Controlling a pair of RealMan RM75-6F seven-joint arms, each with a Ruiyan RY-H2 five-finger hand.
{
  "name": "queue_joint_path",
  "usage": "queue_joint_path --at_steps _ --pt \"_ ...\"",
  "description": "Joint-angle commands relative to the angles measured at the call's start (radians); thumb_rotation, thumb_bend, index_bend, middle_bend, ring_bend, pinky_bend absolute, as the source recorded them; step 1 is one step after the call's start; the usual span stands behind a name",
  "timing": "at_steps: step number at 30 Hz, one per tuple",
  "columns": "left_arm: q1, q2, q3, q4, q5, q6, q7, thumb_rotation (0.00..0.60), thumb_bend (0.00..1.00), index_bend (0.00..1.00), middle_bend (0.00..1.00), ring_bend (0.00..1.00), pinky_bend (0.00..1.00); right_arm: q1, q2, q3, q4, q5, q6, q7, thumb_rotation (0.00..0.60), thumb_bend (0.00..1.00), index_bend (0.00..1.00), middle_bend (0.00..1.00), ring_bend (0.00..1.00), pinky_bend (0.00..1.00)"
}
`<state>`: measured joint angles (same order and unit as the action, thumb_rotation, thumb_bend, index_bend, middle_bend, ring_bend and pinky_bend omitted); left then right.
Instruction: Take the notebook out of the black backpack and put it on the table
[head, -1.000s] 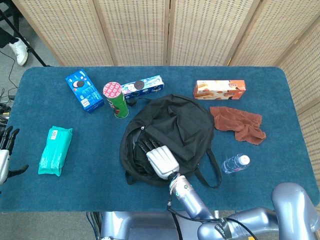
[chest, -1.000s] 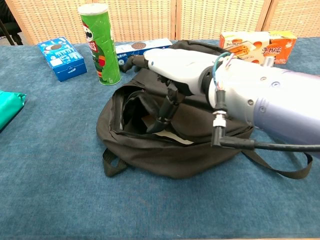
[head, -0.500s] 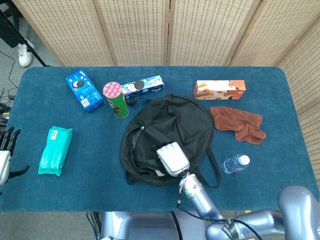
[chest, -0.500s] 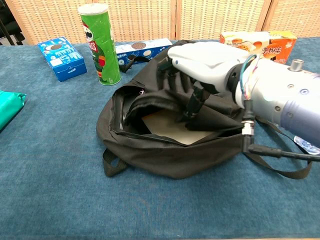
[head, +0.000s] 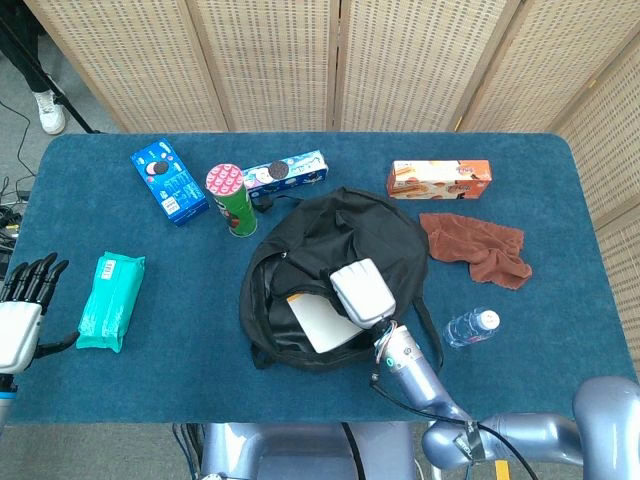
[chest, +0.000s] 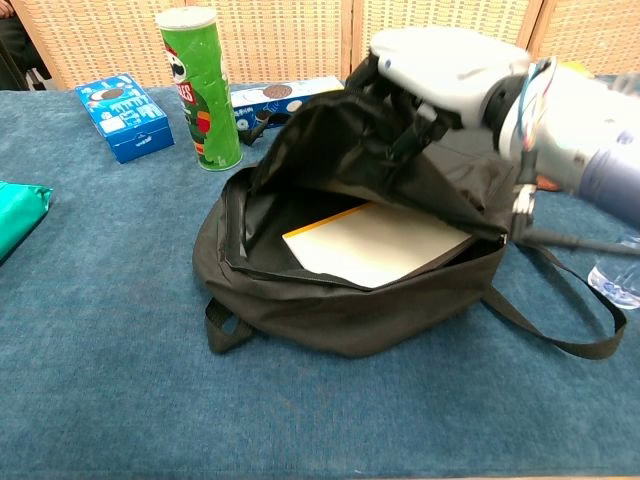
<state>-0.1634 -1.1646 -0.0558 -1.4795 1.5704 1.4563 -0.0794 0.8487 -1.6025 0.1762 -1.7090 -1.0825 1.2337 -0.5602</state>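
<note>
Notebook (chest: 375, 243): lies flat inside the open backpack (chest: 330, 300), near the front edge of the table (head: 180, 370), pale cover showing with a yellow edge.
Right hand (head: 362, 293): fingers curled on the backpack's upper flap, lifting it so the mouth gapes.
Left hand (head: 25, 310): by the table's left edge, fingers spread, holding nothing.
Handling: probably light, thin and fairly stiff; the smooth cover may slip.
Hold: pinch the exposed near-left corner and slide it out flat.
Risk: soft flap may sag once released.

notebook (chest: 385, 243) half-hidden (inside backpack (chest: 330, 300))
</note>
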Motion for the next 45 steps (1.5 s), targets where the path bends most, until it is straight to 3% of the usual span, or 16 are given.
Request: queue_joint_path --at_steps 1,7,15,26,45 --pt "-0.052 -0.027 0.024 0.082 0.129 0.033 -0.099 0.600 0.11 0.00 0.00 0.00 0.06 0.000 0.049 0.041 -0.035 0.034 -0.043 0.025 0.600 0.67 0.60 0.67 0.69 0.67" --pt "-0.159 -0.076 0.038 0.131 0.266 0.005 -0.121 0.600 0.12 0.09 0.00 0.00 0.09 0.040 0.115 0.116 -0.065 0.148 -0.092 -0.042 0.600 0.67 0.61 0.67 0.69 0.67" --pt "-0.302 -0.207 0.028 0.165 0.330 -0.090 -0.109 0.600 0.13 0.19 0.00 0.06 0.17 0.073 0.182 0.151 -0.071 0.294 -0.148 -0.083 0.600 0.67 0.61 0.67 0.69 0.67" --pt "-0.419 -0.395 0.008 0.244 0.312 -0.146 -0.120 0.600 0.14 0.24 0.03 0.09 0.17 0.075 0.227 0.140 -0.115 0.336 -0.162 -0.049 0.600 0.67 0.61 0.67 0.69 0.67" --pt "-0.583 -0.621 -0.005 0.402 0.240 -0.290 -0.088 0.600 0.13 0.25 0.03 0.09 0.17 0.110 0.314 0.141 -0.218 0.392 -0.208 -0.004 0.600 0.67 0.61 0.67 0.69 0.67"
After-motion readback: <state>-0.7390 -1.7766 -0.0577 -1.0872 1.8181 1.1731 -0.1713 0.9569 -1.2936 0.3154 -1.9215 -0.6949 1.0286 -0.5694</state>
